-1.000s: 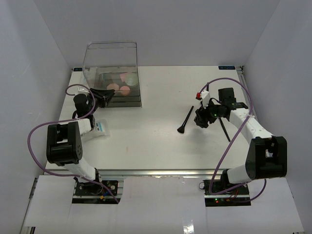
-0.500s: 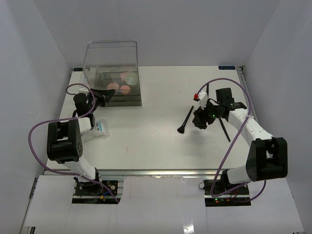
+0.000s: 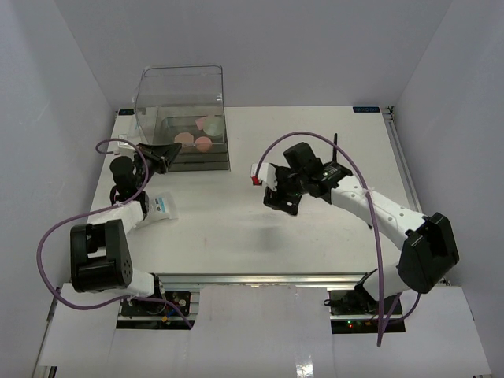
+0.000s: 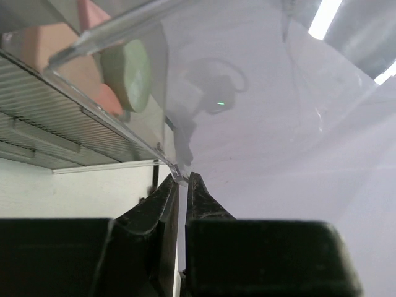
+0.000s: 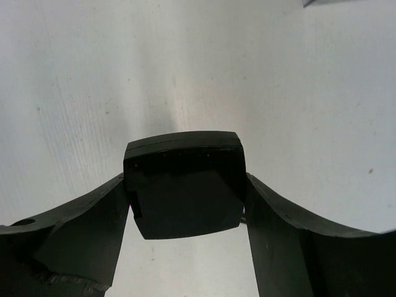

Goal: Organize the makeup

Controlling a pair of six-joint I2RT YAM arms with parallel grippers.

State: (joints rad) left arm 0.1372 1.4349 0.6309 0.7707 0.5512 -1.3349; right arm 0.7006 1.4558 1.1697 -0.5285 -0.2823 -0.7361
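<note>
My right gripper (image 3: 279, 198) is shut on the black square compact (image 5: 184, 183), which sits squarely between both fingers above the bare white table, near its middle. My left gripper (image 3: 163, 153) is shut on the front edge of the big clear plastic box (image 3: 181, 94), pinching a corner of the clear wall (image 4: 179, 175). Inside the box lie pink discs (image 3: 186, 139) and a grey-green disc (image 3: 211, 124). The green disc (image 4: 127, 74) and a pink one (image 4: 46, 46) show through the plastic in the left wrist view. A slim black brush (image 3: 336, 144) lies behind the right arm. The other brushes are hidden by the arm.
The box stands on a dark ribbed base (image 3: 201, 160) at the back left. A small white packet (image 3: 162, 206) lies beside the left arm. A red and white connector (image 3: 256, 174) hangs on the right arm's purple cable.
</note>
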